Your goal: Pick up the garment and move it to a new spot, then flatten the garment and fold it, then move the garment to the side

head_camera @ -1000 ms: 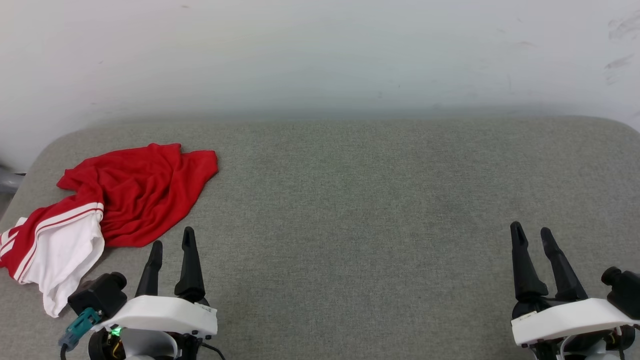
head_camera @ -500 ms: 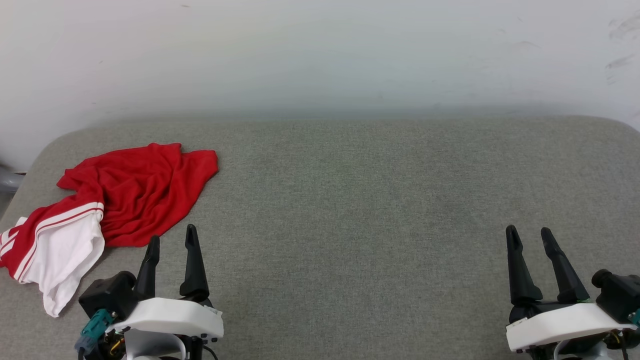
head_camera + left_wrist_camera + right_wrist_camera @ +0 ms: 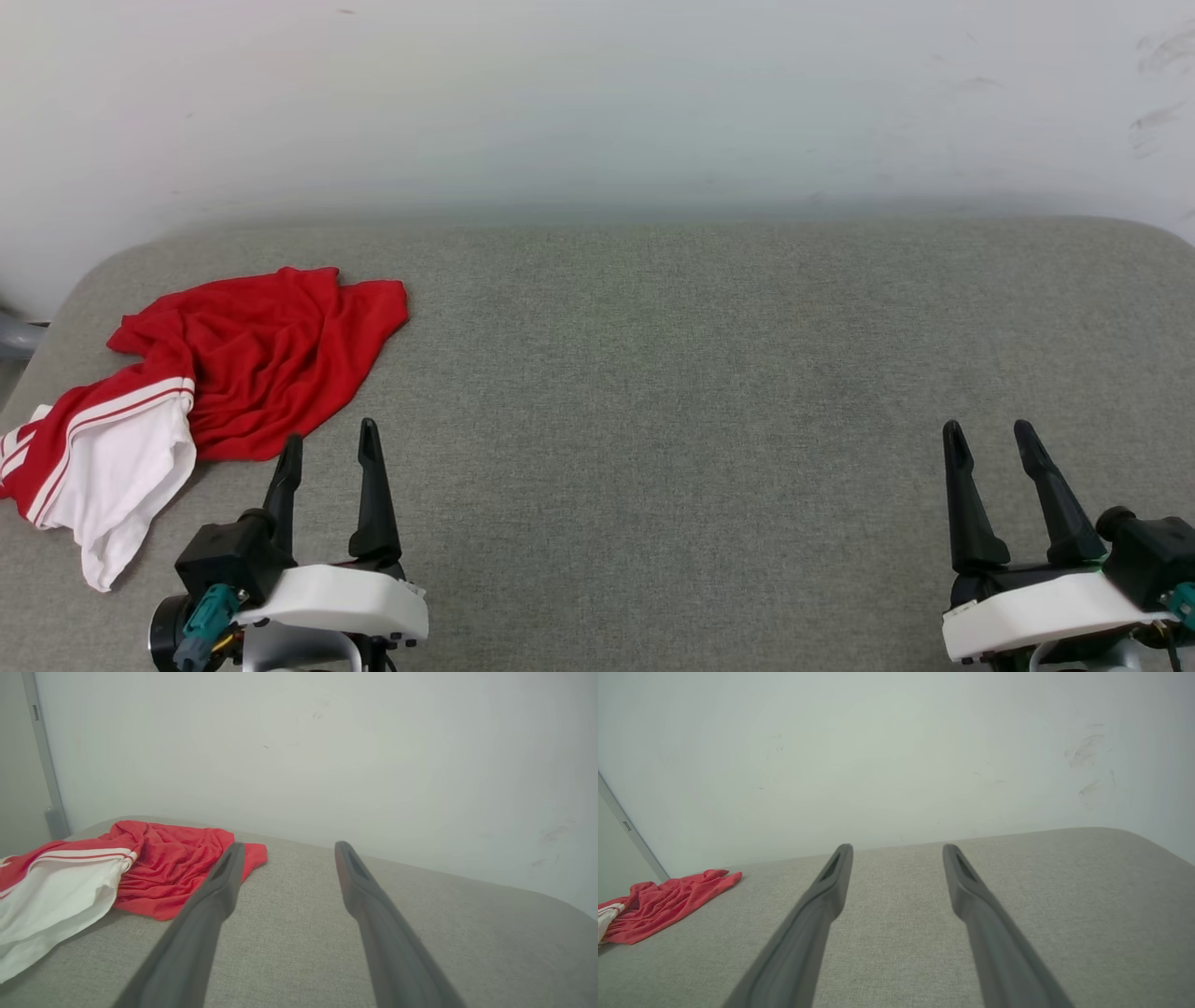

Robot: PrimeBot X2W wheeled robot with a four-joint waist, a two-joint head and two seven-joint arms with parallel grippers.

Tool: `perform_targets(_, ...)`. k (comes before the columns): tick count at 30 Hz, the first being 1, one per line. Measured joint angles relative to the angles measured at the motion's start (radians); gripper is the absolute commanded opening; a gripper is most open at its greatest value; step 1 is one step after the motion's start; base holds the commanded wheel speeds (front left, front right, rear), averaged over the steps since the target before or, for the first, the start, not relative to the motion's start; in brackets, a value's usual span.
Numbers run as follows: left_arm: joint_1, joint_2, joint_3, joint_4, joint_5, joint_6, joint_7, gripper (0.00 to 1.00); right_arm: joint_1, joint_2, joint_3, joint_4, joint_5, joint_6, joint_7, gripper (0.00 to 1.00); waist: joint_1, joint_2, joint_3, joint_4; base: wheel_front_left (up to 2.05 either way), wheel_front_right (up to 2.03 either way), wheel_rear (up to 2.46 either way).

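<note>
I see a big white wall point(image 3: 597, 93) behind a wide grey table point(image 3: 672, 355). The garment point(image 3: 252, 355) lies crumpled on the table's left side, red with a white sleeve. My left gripper point(image 3: 331, 446) is just beside it, not touching, jaws spread apart. My right gripper point(image 3: 988, 433) is far off on the right, jaws spread too.

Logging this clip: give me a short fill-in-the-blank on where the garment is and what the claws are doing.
1. The garment lies crumpled on the robot's ____ side of the grey surface.
2. The left claw stands ____, with nothing between its fingers.
3. The sleeve beside the garment's red body is ____ in colour.
4. The right claw, also open, holds ____.

Missing words: left; open; white; nothing
</note>
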Motion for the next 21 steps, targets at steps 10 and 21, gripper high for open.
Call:
perform_targets(10,0.005,-0.002,-0.003,-0.004,0.07,0.0,-0.022,1.0,0.009,0.0,0.005,-0.009,-0.041,0.0,-0.021,1.0,0.0,0.0,-0.001,0.001,0.0,0.0,0.0)
perform_targets(21,0.015,-0.005,0.001,0.0,0.131,-0.006,-0.043,1.0,0.014,0.0,0.003,-0.019,-0.071,0.0,-0.043,1.0,0.0,0.0,0.0,0.003,0.0,0.0,0.0)
